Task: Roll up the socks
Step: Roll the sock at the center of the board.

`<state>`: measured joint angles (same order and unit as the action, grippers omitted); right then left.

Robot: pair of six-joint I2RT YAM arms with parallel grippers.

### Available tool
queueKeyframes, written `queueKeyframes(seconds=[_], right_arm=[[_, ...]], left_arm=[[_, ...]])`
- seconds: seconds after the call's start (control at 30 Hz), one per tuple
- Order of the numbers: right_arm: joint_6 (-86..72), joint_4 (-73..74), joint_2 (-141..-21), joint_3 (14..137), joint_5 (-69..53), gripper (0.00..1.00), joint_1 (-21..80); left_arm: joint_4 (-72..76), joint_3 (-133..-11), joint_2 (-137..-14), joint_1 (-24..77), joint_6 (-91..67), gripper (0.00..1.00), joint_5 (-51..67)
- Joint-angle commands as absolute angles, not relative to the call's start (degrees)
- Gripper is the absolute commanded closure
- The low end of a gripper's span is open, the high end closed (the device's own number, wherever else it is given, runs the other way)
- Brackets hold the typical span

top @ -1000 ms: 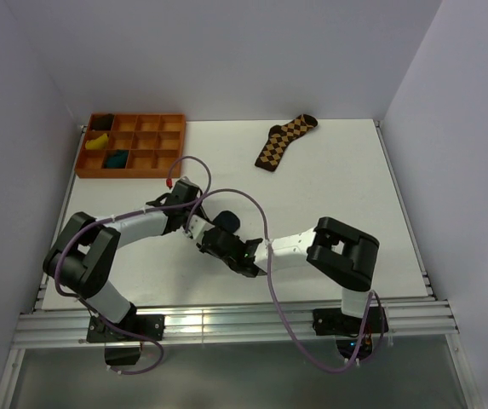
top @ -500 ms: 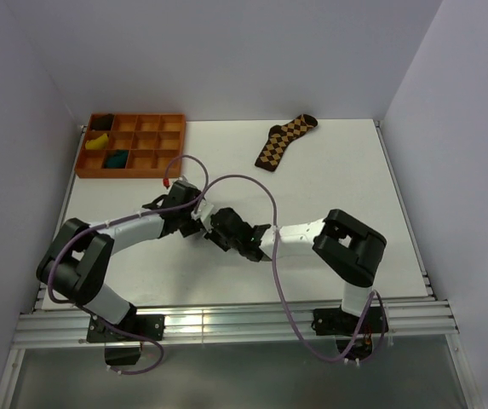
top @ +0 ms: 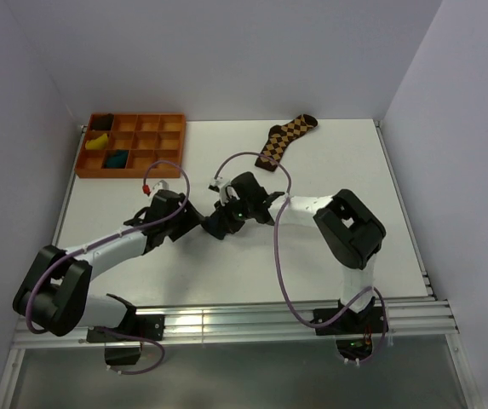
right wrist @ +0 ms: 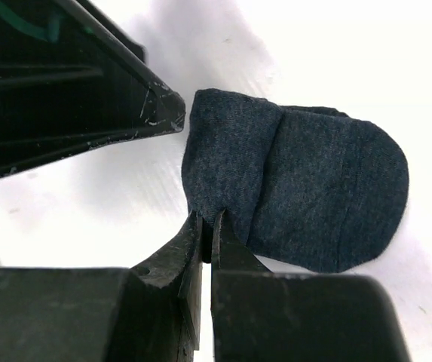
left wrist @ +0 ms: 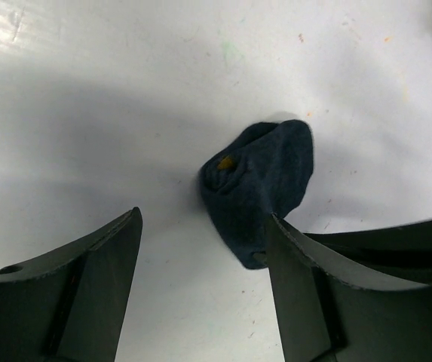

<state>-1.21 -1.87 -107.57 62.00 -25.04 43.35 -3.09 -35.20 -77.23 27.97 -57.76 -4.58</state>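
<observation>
White table (top: 354,170): left gripper (left wrist: 202,225) stands wide open at the rolled sock (left wrist: 265,185); right gripper (right wrist: 207,223), closed, pinches its edge.

No text, label, brand, number or sign can be read anywhere.

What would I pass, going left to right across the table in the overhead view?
Orange plastic compartment tray → left gripper → brown-and-orange diamond-patterned sock → right arm's black elbow. The dark teal rolled sock comes just after the left gripper.
</observation>
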Motion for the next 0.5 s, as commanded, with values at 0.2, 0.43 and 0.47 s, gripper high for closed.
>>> queueKeyframes(seconds=[0.2,0.43,0.47], right_arm=[[-9.04,5.28,-115.31,63.02,-45.34,1.0,37.45],[-11.51,3.08,-119.62,63.63,-48.77,1.0,34.89],[-12.12,2.64,-119.88,63.63,-48.95,1.0,34.72]], left_arm=[[10.1,-30.85,-77.78,27.77,-58.53,0.33,0.6],[13.27,-29.53,-80.06,27.86,-59.68,0.37,2.2],[13.36,-29.53,-80.5,27.86,-60.03,0.37,2.37]])
